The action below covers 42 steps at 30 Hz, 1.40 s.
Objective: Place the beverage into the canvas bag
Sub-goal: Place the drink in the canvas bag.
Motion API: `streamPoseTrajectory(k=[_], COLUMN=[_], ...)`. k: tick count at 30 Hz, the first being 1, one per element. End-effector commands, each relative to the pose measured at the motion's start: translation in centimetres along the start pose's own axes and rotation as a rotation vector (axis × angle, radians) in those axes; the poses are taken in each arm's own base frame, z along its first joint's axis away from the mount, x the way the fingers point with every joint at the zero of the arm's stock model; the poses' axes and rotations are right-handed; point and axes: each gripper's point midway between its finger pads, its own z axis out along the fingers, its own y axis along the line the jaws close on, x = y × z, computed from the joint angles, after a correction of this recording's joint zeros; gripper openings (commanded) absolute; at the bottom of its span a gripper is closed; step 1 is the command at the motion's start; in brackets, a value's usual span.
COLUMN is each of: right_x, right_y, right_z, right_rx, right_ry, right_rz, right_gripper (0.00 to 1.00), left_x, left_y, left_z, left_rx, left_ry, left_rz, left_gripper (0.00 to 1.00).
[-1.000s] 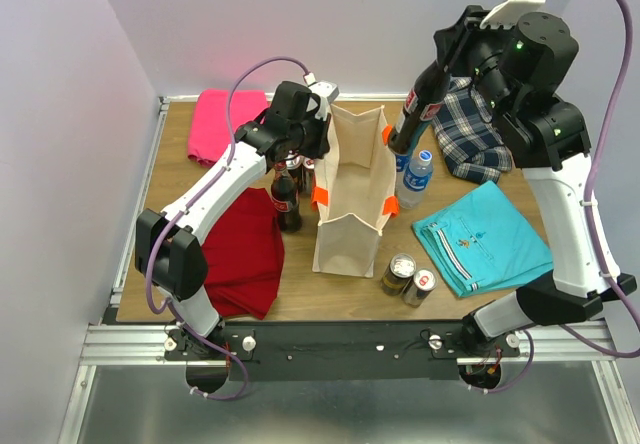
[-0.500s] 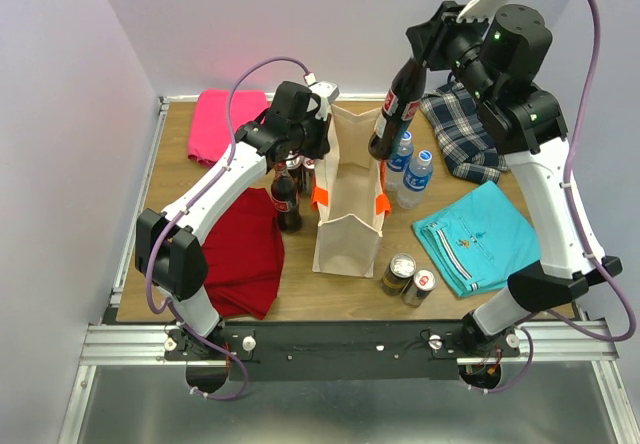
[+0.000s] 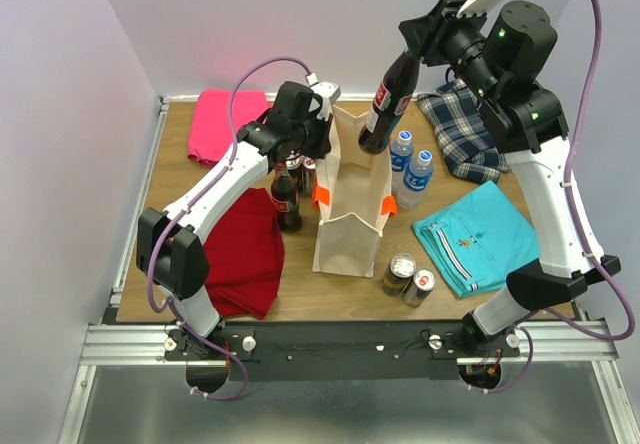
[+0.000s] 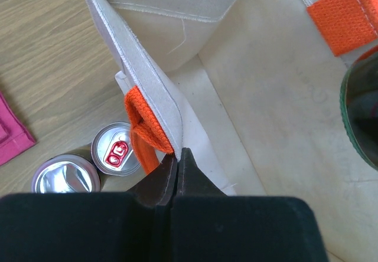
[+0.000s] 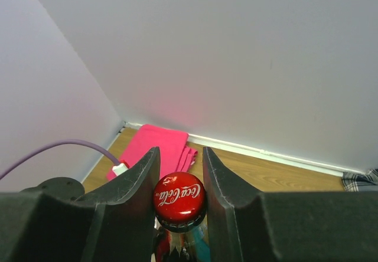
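Note:
The cream canvas bag (image 3: 352, 189) with orange straps stands upright mid-table, mouth open. My left gripper (image 3: 322, 136) is shut on the bag's left rim (image 4: 155, 97) beside an orange strap (image 4: 144, 129). My right gripper (image 3: 418, 52) is shut on the neck of a dark cola bottle (image 3: 383, 106) with a red cap (image 5: 179, 199). It holds the bottle tilted in the air, its base over the bag's open mouth. The bottle's base shows at the right edge of the left wrist view (image 4: 360, 114).
Cola bottles (image 3: 285, 199) and cans (image 4: 117, 148) stand left of the bag. Two water bottles (image 3: 414, 177) stand to its right, two cans (image 3: 408, 278) in front. Pink (image 3: 218, 124), red (image 3: 245, 254), plaid (image 3: 468, 136) and teal (image 3: 482, 234) cloths lie around.
My right arm has carried the cola bottle left, from beside the plaid cloth to over the bag's mouth. The left arm has kept its hold on the rim.

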Motion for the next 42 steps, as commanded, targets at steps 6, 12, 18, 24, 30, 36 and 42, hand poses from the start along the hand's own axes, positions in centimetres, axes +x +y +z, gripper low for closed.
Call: streamPoseTrajectory(k=[6, 12, 18, 24, 30, 36, 42], right_x=[-10.1, -6.7, -2.4, 1.6, 5.1, 6.9, 7.3], right_y=[4.5, 3.5, 2.1, 0.6, -1.0, -1.9, -2.6], right_z=[-2.4, -0.2, 2.2, 4.5, 5.9, 6.6, 7.2], right_rx=[-0.189, -0.153, -0.105, -0.059, -0.003, 0.050, 0.098], right_ry=[-0.322, -0.250, -0.158, -0.091, -0.060, -0.057, -0.082], right_rz=[0.074, 0.082, 0.061, 0.019, -0.026, -0.103, -0.186], right_gripper=[0.01, 0.01, 0.01, 0.01, 0.01, 0.01, 0.01], left_x=[-1.4, -1.5, -1.8, -2.0, -1.8, -2.0, -1.8], left_y=[-0.5, -0.5, -0.7, -0.8, -0.9, -0.9, -0.9], left_z=[0.2, -0.2, -0.5, -0.8, -0.7, -0.7, -0.8], left_rx=[-0.001, -0.003, -0.002, -0.001, -0.002, -0.006, -0.014], left_ry=[-0.037, -0.041, -0.040, -0.036, -0.023, -0.019, -0.012], left_rz=[0.009, 0.014, 0.014, 0.008, 0.002, 0.001, 0.001], left_gripper=[0.00, 0.00, 0.00, 0.00, 0.00, 0.00, 0.00])
